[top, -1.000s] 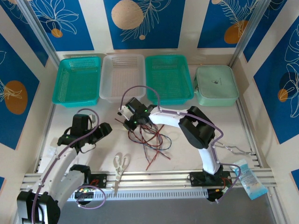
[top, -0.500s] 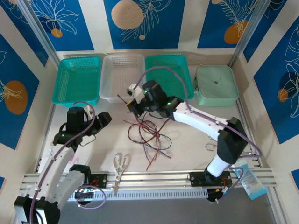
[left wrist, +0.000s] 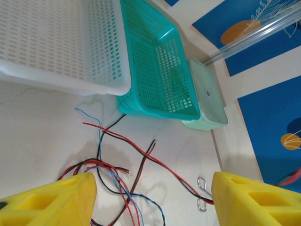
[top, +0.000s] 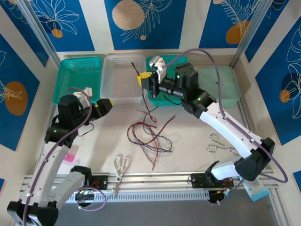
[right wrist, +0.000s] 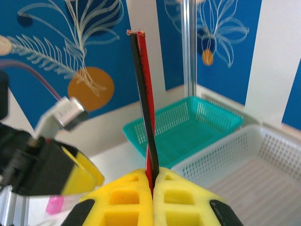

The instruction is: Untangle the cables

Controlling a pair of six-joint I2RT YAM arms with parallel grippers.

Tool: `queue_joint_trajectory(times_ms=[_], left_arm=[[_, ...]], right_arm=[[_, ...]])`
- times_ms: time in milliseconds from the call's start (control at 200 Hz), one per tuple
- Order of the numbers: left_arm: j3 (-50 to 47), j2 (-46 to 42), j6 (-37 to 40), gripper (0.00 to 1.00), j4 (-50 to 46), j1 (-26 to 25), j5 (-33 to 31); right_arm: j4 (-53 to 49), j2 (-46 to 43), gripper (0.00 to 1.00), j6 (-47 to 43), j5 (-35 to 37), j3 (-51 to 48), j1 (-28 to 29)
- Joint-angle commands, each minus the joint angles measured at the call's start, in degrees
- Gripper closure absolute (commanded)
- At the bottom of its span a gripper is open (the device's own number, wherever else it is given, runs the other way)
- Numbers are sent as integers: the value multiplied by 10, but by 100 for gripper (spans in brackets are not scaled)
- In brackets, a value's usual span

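Right wrist view: the right gripper (right wrist: 153, 181) is clenched on a red-black cable (right wrist: 145, 94). The left gripper (left wrist: 153, 197) gapes empty above the tangled cables (left wrist: 115, 172).

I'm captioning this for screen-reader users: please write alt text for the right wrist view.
The right gripper, with yellow plastic fingers, is shut on a thin red-and-black cable that stands nearly straight up from between them. Behind sit a teal perforated plastic basket and a white perforated plastic basket, against blue wall panels with white leaf drawings.
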Motion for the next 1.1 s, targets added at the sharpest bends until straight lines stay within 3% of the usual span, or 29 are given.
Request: queue_joint_trajectory(times_ms=[0,185,420,760,1096], left_arm=[[44,16,20,35,10,-26,-9],[99,44,39,37,46,-64,-16],[117,67,-19,42,134,-75,18],[141,133,-27,60,175,-126,47],[154,162,-27,69,196,-149,42]], right_arm=[[19,-20,100,-9,-26,35,-3],[22,-33,100,-7,-88,-29,-10],[187,-50,100,18,-128,-214,-27],[124,1,100,45,-131,-212,-39],[112,6,100,45,-138,-204,-37]])
